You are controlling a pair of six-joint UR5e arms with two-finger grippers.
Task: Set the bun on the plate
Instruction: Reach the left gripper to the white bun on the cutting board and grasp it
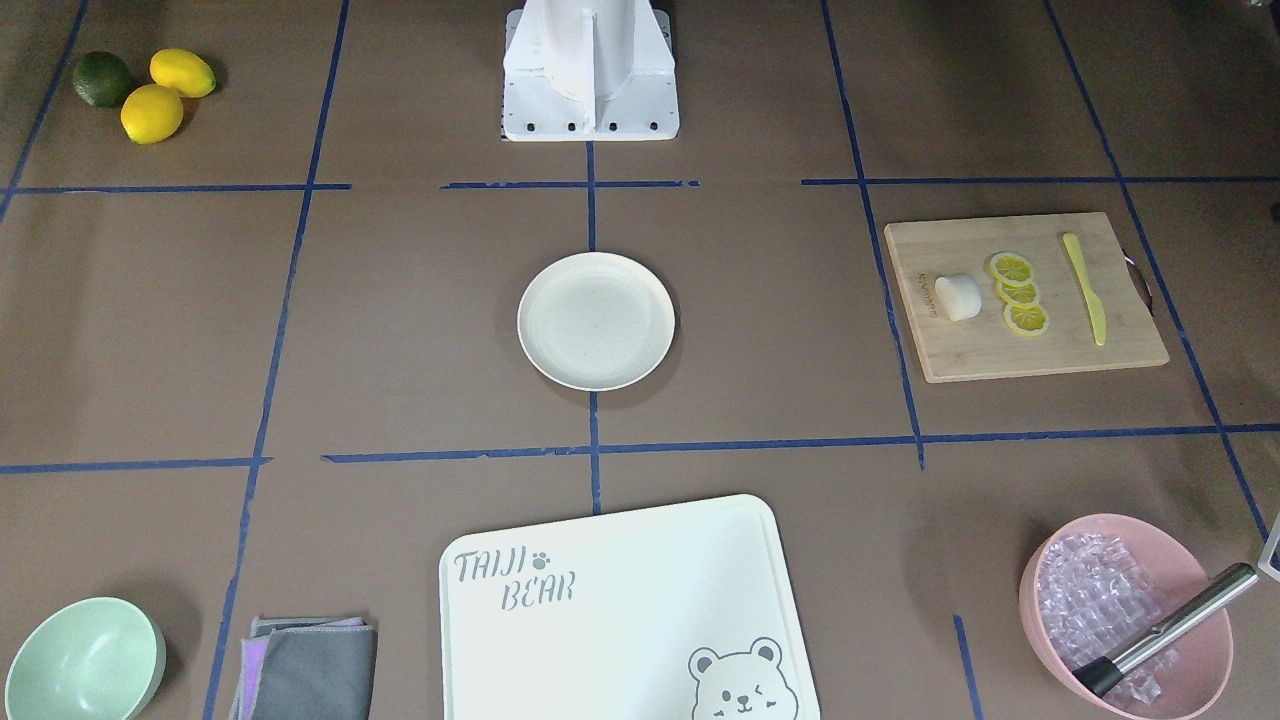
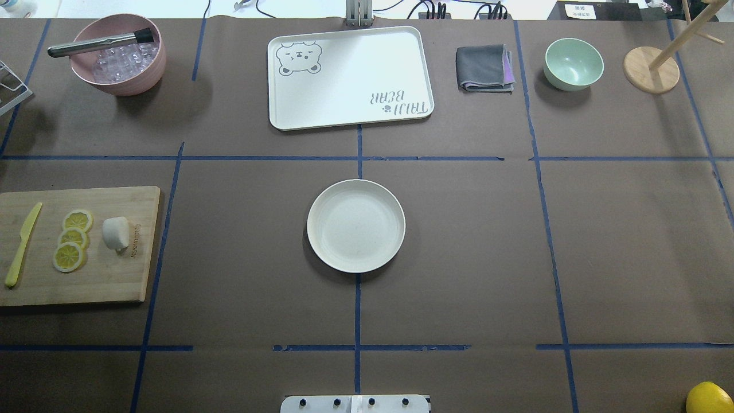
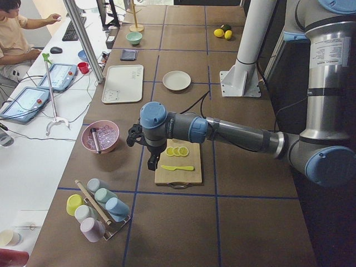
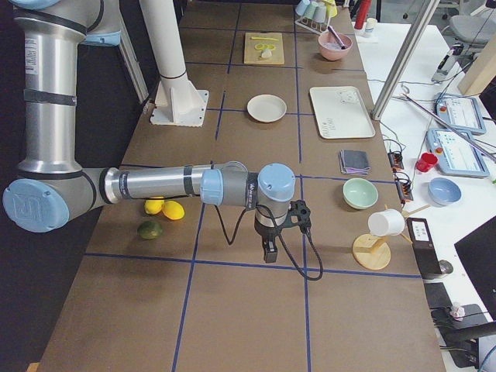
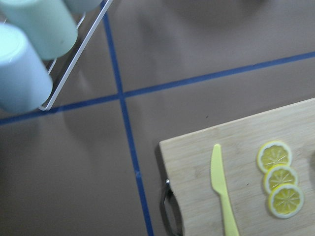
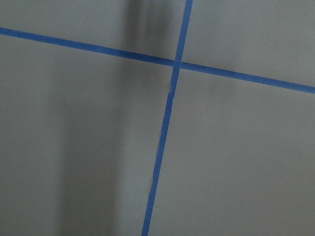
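While your left gripper (image 3: 151, 163) hangs above the brown paper-covered table (image 2: 487, 258), close to the handle end of the rectangular bamboo cutting board (image 2: 103, 281), you see it only from the side. Its fingers are released. Its wrist camera looks down on that end of the board.

Going along the board from this tool, you meet the thin yellow plastic knife (image 1: 1085, 288) first. Next comes the row of three yellow lemon slices (image 1: 1018, 293). Last is the small smooth white bun (image 2: 115, 233), which rests on the wood just beside the slices without touching them. The round shallow cream-white plate (image 1: 596, 320) sits further on past the bun, well apart from the board and from the left gripper.

Your right gripper (image 4: 268, 249) points down over the paper near a crossing of blue tape lines (image 6: 174, 64). It too shows only in a side view, and its fingers are released as well. The plate lies well apart from it, further along the table. Two yellow lemons (image 4: 164, 208) and a dark green lime (image 4: 150, 229) lie near its arm.
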